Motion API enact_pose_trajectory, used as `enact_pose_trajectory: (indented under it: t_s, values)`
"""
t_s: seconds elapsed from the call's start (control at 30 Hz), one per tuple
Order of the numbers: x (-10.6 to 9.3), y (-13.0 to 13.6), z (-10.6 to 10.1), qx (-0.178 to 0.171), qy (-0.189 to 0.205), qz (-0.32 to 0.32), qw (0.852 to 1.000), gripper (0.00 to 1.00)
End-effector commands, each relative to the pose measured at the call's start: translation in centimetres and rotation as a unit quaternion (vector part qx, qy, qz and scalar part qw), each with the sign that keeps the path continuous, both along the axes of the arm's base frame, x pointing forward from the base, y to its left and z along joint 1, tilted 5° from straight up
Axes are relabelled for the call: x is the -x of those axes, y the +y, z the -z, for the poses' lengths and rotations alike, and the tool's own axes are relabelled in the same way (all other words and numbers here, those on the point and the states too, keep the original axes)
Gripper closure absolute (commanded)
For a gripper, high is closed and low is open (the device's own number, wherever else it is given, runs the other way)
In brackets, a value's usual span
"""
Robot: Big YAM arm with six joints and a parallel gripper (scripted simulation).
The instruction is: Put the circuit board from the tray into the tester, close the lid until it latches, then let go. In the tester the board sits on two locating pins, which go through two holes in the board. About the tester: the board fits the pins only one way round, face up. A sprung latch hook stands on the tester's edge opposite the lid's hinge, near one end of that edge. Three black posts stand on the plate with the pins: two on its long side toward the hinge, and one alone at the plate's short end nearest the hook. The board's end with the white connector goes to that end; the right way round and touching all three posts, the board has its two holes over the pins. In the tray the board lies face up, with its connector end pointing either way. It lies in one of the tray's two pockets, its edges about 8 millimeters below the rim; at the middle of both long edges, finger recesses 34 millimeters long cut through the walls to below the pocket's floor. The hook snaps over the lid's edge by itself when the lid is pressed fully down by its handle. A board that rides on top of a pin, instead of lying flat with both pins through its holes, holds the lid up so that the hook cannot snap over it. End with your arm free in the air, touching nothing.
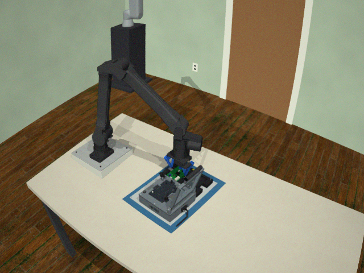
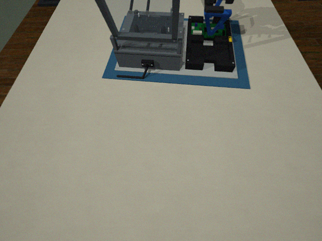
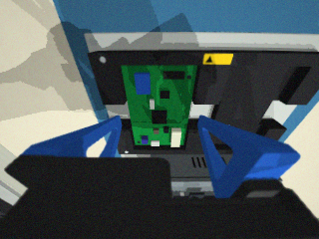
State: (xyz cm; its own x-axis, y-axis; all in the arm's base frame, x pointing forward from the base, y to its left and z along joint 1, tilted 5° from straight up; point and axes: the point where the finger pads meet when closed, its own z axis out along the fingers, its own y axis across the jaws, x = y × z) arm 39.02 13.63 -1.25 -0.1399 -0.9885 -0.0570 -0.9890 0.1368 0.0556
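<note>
Gripper [image 1: 180,172] [image 2: 211,34] [image 3: 159,119] stood open, blue fingertips apart beyond board's long edges; circuit board [image 1: 175,173] [image 2: 201,29] [image 3: 159,107] lay face up in tray [image 1: 206,181] [image 2: 209,55] [image 3: 110,85], connector end toward tester [image 1: 155,205] [image 2: 150,59] [image 3: 199,175]; light gaps showed at recesses beside both edges; lid [image 1: 191,184] [image 2: 146,36] stood raised

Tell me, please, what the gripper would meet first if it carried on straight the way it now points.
Probably the black tray: the open fingers point down at it, apparently straddling the green circuit board. Depth is unclear, so they might enter its side recesses first.
</note>
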Motion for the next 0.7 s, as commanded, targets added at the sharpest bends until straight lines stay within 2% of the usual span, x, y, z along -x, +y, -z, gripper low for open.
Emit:
enact_pose_trajectory:
  t_s: [0.0,0.67]
  values:
    - [-2.57,1.23,-2.0,-0.01,-0.026,-0.001,1.0,0.08]
    - [-2.58,1.23,-1.71,-0.008,-0.022,-0.001,1.0,0.08]
